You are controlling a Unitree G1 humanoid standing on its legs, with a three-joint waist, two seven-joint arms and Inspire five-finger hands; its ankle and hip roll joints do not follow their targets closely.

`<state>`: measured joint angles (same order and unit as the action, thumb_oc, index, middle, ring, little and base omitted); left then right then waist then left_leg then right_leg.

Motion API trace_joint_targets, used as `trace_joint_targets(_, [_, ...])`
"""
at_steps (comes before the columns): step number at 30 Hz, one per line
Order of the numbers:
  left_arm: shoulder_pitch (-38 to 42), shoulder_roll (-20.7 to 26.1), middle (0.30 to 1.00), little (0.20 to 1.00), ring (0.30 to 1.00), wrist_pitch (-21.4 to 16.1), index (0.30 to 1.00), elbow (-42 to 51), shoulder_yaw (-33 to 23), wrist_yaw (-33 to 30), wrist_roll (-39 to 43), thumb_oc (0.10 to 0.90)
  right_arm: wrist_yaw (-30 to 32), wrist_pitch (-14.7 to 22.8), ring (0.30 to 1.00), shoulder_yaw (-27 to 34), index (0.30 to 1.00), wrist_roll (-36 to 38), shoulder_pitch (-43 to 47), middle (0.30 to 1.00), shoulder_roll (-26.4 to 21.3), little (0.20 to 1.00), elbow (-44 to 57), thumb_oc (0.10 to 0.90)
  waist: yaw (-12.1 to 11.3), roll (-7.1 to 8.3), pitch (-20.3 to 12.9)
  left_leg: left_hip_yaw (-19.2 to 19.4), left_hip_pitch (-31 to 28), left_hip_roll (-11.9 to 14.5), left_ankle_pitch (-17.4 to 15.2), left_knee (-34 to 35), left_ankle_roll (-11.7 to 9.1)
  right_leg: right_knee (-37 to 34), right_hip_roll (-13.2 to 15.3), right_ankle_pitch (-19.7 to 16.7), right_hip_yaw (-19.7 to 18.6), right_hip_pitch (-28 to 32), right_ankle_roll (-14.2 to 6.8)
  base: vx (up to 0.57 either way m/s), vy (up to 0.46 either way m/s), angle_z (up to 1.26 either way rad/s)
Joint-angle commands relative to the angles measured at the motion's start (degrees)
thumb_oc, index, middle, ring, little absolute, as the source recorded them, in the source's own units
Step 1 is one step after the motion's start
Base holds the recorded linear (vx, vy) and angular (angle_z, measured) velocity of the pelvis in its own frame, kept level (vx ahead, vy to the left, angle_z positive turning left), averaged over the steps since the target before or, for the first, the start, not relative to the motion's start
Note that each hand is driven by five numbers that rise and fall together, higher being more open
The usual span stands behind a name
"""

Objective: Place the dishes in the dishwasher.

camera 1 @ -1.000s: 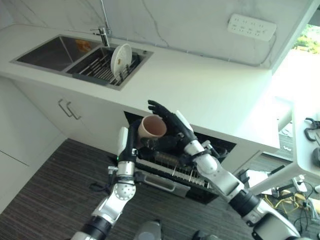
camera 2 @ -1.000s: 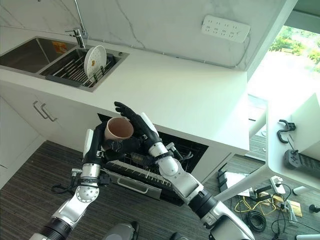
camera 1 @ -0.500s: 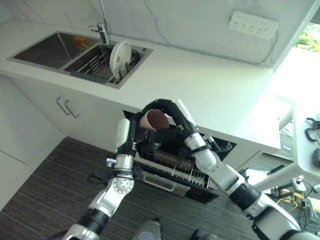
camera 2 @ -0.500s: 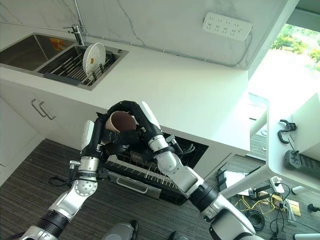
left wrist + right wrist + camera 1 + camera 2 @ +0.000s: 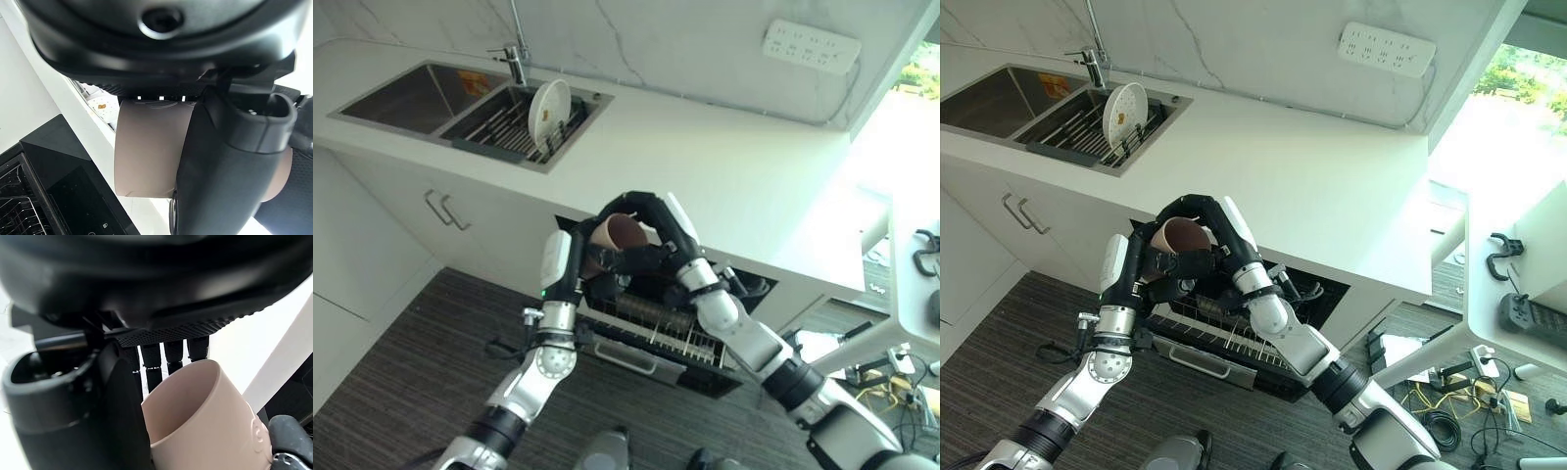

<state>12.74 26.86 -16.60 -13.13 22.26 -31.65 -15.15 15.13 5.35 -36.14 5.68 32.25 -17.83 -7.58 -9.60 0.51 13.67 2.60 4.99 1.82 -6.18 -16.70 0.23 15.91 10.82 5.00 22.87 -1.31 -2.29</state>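
Cup (image 5: 205, 416) looked matt, smooth beige plastic or ceramic, can't tell which; both hands, left (image 5: 230, 161) and right (image 5: 73, 396), were matt black plastic, with a ribbed rubbery texture on the right one's fingers (image 5: 152, 363). Counter (image 5: 705, 166) was smooth white stone-look with a marbled backsplash (image 5: 636, 39); sink (image 5: 411, 98) was brushed metal, plate (image 5: 549, 108) glossy white. Dishwasher rack (image 5: 656, 333) was thin metal wire, floor (image 5: 401, 382) a rough striped weave.

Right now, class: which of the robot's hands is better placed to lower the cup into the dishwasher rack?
Probably the left hand: it grips the cup from the side, directly above the open rack. The right hand's fingers just curl over the cup.
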Motion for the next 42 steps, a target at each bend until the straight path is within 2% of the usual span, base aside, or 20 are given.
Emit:
trace_joint_targets(1, [12.5, -2.6, 0.3, 0.3, 0.3, -13.4, 0.3, 16.2, 10.3, 2.9, -4.3, 0.4, -3.1, 1.1, 0.476, -1.4, 0.476, 0.2, 8.6, 0.476, 1.4, 0.476, -1.1, 0.518, -0.5, -1.11, -2.8, 1.1, -2.4, 0.5, -4.8, -0.5, -1.0, 1.3, 0.9, 6.3, -2.3, 4.3, -2.9, 0.0, 0.0, 0.0])
trace_joint_targets(2, [12.5, -2.6, 0.3, 0.3, 0.3, -13.5, 0.3, 16.1, 10.3, 2.8, -4.3, 0.4, -3.3, 0.9, 0.9, -1.5, 0.9, 0.4, 8.6, 0.9, 1.4, 0.9, -1.1, 0.8, -0.5, -1.11, -2.8, 1.1, -2.4, 0.4, -4.8, -0.5, -1.0, 1.3, 0.9, 6.3, -2.3, 4.3, -2.9, 0.0, 0.0, 0.0])
trace_joint_targets(10, [11.6, -2.4, 0.3, 0.3, 0.3, -12.6, 0.3, 15.4, 9.9, 3.4, -2.8, 0.4, -7.4, -1.2, 0.9, -2.0, 0.9, 2.6, 8.5, 0.9, 1.1, 0.9, -1.2, 0.8, -0.6, -0.76, -3.2, 1.2, -2.2, 0.5, -4.9, -0.5, -1.0, 1.3, 0.8, 6.4, -2.2, 4.1, -2.8, 0.0, 0.0, 0.0])
trace_joint_targets(16, [11.1, -2.4, 0.3, 0.3, 0.3, -13.5, 0.3, 14.1, 9.5, 4.6, -1.1, 0.4, -10.4, -1.8, 0.9, -1.9, 0.9, 4.1, 8.4, 0.9, 0.8, 0.9, -1.4, 0.8, -0.7, -0.55, -3.1, 1.4, -2.3, 0.5, -4.8, -0.5, -1.0, 1.3, 0.8, 6.2, -2.2, 4.1, -2.9, 0.0, 0.0, 0.0])
trace_joint_targets(23, [11.0, -1.7, 0.3, 0.3, 0.3, -15.4, 0.3, 12.8, 8.9, 9.4, 1.1, 0.4, -21.2, -6.3, 0.9, -2.7, 0.9, 5.1, 8.5, 0.9, -0.8, 0.9, -0.4, 0.8, -0.6, -0.04, -3.0, 1.7, -2.5, 0.6, -4.8, -0.5, -1.0, 1.3, 0.7, 6.0, -2.2, 4.2, -3.0, 0.0, 0.0, 0.0])
trace_joint_targets(29, [11.3, 0.2, 0.3, 0.3, 0.3, -15.7, 0.3, 12.1, 9.0, 12.1, 1.1, 0.4, -25.9, -9.6, 0.9, -3.5, 0.9, 3.1, 9.8, 0.9, -3.9, 0.9, 0.2, 0.8, -0.4, 0.45, -3.2, 1.7, -2.6, 0.7, -4.8, -0.5, -1.1, 1.3, 0.6, 5.8, -2.3, 4.2, -3.1, 0.0, 0.0, 0.0])
trace_joint_targets(34, [11.8, 0.8, 0.3, 0.3, 0.3, -15.8, 0.3, 10.8, 9.5, 13.0, 1.9, 0.4, -26.7, -11.3, 0.9, -3.6, 0.9, 3.0, 11.6, 0.9, -5.9, 0.9, 1.4, 0.8, -0.1, 0.88, -3.2, 1.7, -2.8, 0.7, -4.8, -0.5, -1.0, 1.3, 0.3, 5.7, -2.8, 4.2, -3.1, 0.01, -0.003, 0.0])
trace_joint_targets(42, [12.2, 0.2, 0.3, 0.3, 0.3, -15.3, 0.3, 12.3, 9.8, 13.2, 2.2, 0.4, -24.2, -9.9, 0.9, -3.6, 0.9, 3.0, 11.6, 0.9, -5.2, 0.9, 1.2, 0.8, 0.0, 0.6, -2.8, 1.6, -2.7, 0.6, -4.7, -0.5, -0.9, 1.3, 0.3, 5.6, -3.0, 4.1, -3.3, 0.0, 0.0, 0.0])
